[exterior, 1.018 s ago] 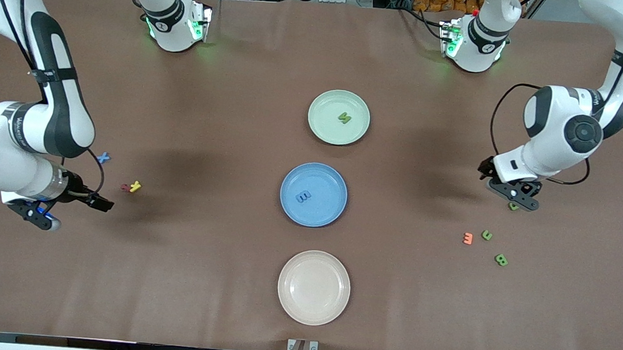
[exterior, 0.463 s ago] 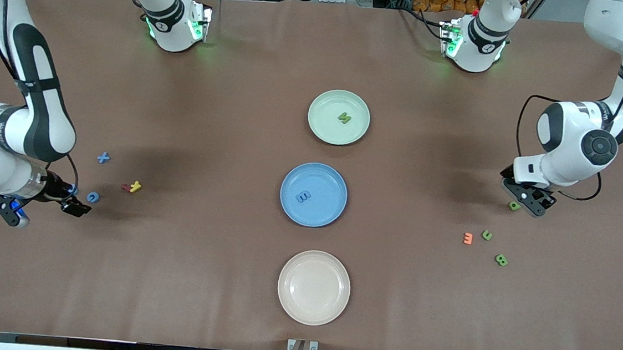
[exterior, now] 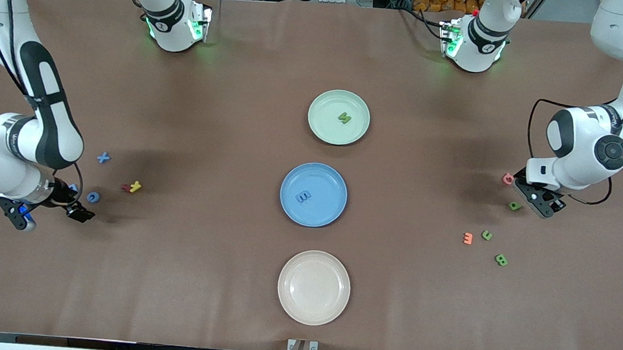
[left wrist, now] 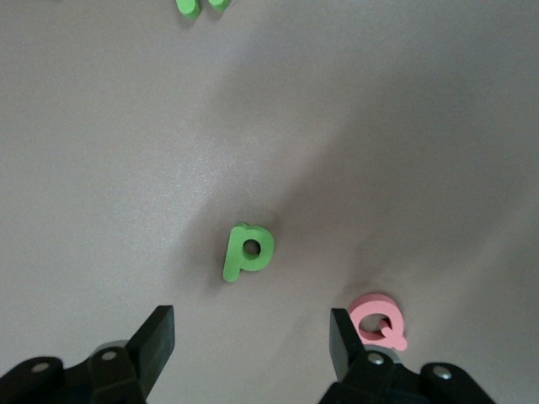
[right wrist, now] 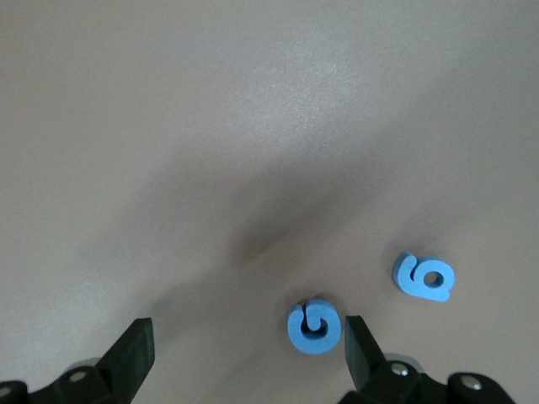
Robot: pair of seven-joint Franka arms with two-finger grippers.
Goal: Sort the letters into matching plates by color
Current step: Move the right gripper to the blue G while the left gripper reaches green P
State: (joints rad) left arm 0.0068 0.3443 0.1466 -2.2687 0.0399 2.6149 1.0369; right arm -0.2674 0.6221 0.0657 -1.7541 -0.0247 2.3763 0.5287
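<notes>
Brown table (exterior: 228, 107) — green p (left wrist: 248, 252) just ahead of wide-open left claw (left wrist: 251, 341); blue G (right wrist: 313, 326) by wide-open right claw (right wrist: 248, 353)

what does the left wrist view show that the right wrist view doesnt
Only the left wrist view: a green p lying between and ahead of the open left gripper, a pink Q beside one finger, and one more green letter at the picture's edge.

Only the right wrist view: a blue round letter and a blue 6 near the open right gripper.

Both: the bare brown table, open black fingers, nothing held, no plates.
</notes>
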